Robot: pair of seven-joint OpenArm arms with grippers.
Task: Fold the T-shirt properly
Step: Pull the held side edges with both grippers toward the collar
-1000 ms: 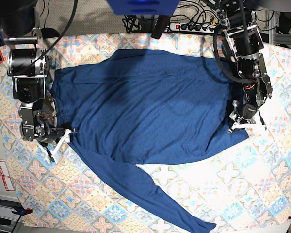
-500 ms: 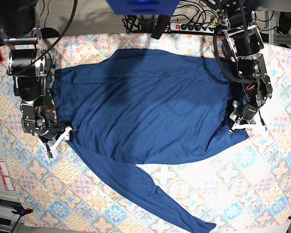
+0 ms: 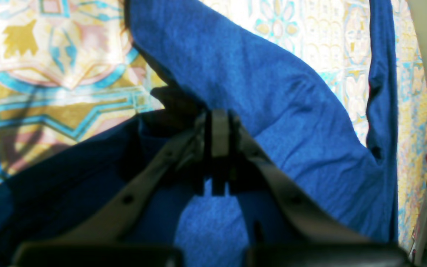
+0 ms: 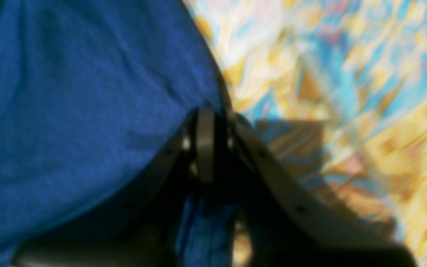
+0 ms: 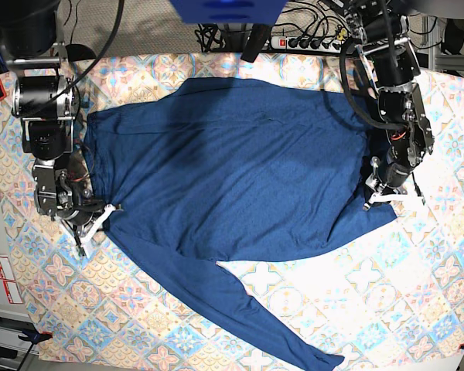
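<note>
The dark blue T-shirt point(image 5: 232, 170) lies spread flat on the patterned cloth, and one long sleeve point(image 5: 247, 317) trails toward the front right. On the right side of the base view my left gripper point(image 5: 388, 195) is shut on the T-shirt's corner. Its wrist view shows the jaws point(image 3: 219, 126) pinching a raised fold of the T-shirt point(image 3: 272, 111). At the garment's left edge my right gripper point(image 5: 100, 215) sits low. In its blurred wrist view the jaws point(image 4: 206, 126) are closed together on the edge of the T-shirt point(image 4: 87, 111).
The patterned tablecloth point(image 5: 387, 294) covers the whole table. A power strip point(image 5: 309, 42) and cables lie by the front left corner. Red and white labels point(image 5: 0, 278) sit off the left edge. Both arm bodies stand over the table's left and right sides.
My right gripper stood open beside the shirt's left edge. It has stayed almost in place and closed on the fabric. The left gripper kept its grip and barely moved.
</note>
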